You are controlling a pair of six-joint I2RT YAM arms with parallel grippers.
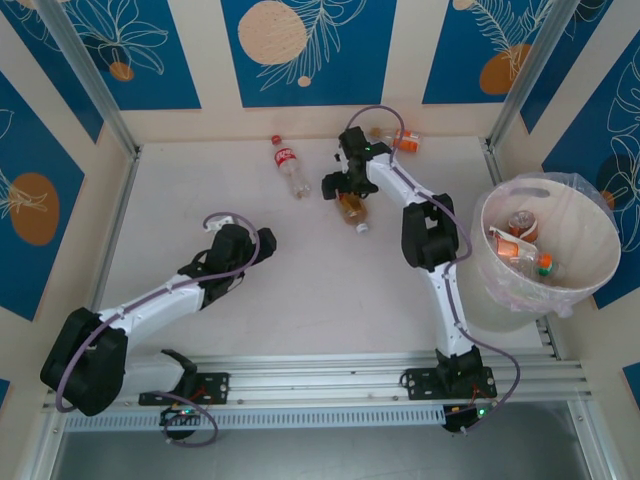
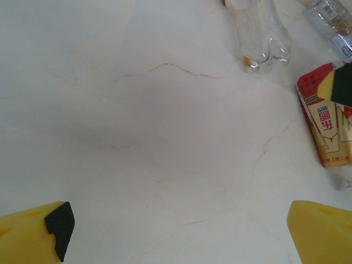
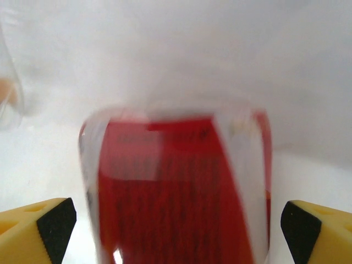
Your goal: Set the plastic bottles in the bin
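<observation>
1. The right gripper (image 3: 176,225) is hanging spread around a red-labelled bottle (image 3: 176,187) lying far-centre on the tabletop (image 1: 300,270), pads clear of both sides.
2. It's looking light, thin-walled and slippery; pinching the labelled middle seems best.
3. The left gripper (image 2: 181,231) is hovering spread over bare tabletop.
4. From above, the bin (image 1: 590,240) at the right is holding some bottles.

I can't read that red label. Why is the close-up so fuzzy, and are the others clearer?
Right wrist view: the clear plastic bottle with the red label is blurred, probably too close to focus. Left wrist view: sharp, fine veins show in the white tabletop, soft light. Top view: clear, even light, sheen on the plastic bag lining the round pale bin.
</observation>
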